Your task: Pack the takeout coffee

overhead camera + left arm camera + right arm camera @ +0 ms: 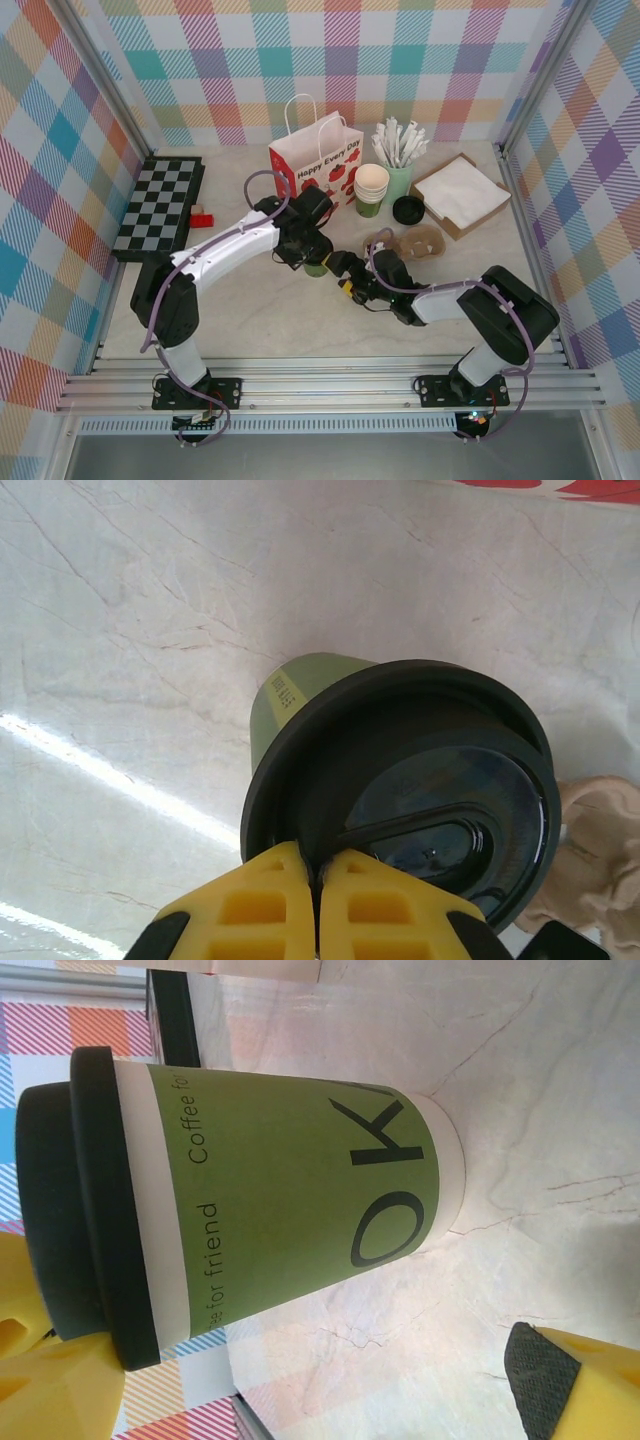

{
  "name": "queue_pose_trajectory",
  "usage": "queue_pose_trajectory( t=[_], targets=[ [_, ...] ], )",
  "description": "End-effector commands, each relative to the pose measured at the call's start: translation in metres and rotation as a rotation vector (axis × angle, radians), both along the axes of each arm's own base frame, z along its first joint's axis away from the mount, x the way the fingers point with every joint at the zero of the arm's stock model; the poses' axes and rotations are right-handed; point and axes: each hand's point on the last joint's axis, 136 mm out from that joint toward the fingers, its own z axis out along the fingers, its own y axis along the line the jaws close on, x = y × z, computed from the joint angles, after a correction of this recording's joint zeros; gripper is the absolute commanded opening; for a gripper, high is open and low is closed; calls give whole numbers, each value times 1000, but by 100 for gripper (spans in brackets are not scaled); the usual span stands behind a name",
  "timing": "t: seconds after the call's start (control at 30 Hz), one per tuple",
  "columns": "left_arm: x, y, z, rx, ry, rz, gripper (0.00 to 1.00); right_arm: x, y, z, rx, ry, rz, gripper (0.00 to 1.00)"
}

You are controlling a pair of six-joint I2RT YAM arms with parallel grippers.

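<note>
**Surroundings, top view.** Along the back we see a red-and-white paper bag (315, 160), a stack of cream cups (372, 182), a pale green holder of white stirrers (398, 150), a loose black lid (408, 210) and a tray of napkins (460, 192). A checkerboard (160, 205) lies at far left. The brown cardboard carrier (405, 243) sits near the cup on its right, just beyond the right arm's wrist.

**Task object.** The takeout coffee (316, 268) stands upright mid-table, lid on, between the two grippers.

**Left gripper (318, 905).** Its yellow fingers are pressed together, with their tips at the lid's near rim. We cannot tell whether they pinch it.

**Right gripper (300, 1375).** Its jaws are spread wide and hold nothing. The cup lies ahead of the gap, and the padded finger (535, 1375) stands clear of it.
</note>
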Motion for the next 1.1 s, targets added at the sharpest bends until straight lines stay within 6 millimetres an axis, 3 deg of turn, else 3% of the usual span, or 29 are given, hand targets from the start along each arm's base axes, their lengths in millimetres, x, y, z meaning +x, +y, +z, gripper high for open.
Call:
queue_pose_trajectory(
  t=[0.0, 0.07, 0.17, 0.27, 0.33, 0.47, 0.7, 0.77, 0.87, 0.93, 1.07],
  targets=[
    [-48, 25, -72, 186, 279, -42, 0, -11, -37, -62, -205, 178, -90, 98],
    [-33, 26, -51, 235, 225, -95, 0, -3, -27, -39, -189, 98, -20, 97],
    [-15, 25, -28, 283, 161, -180, 0, 7, -28, -3, -188, 17, 44, 99],
    [-2, 18, -14, 293, 115, -297, 0, 18, -42, 25, -174, -25, 65, 100],
    [2, 13, -13, 298, 108, -379, 0, 23, -57, 32, -190, -15, 48, 100],
    [-3, -1, -34, 271, 156, -547, 0, 29, -78, 39, -191, 3, 15, 100],
    [-32, 40, -30, 358, 246, -634, 0, 24, -85, 39, -198, 30, 12, 100],
    [-29, 28, -35, 326, 248, -663, 0, 24, -86, 40, -204, 26, 10, 100],
    [-21, -7, -48, 264, 260, -732, 0, 26, -87, 43, -222, 15, 14, 100],
    [-18, -11, -41, 296, 246, -764, 0, 25, -87, 45, -232, 13, 26, 100],
    [-22, 22, -19, 369, 245, -790, 0, 21, -87, 47, -239, 6, 44, 100]
  ],
)
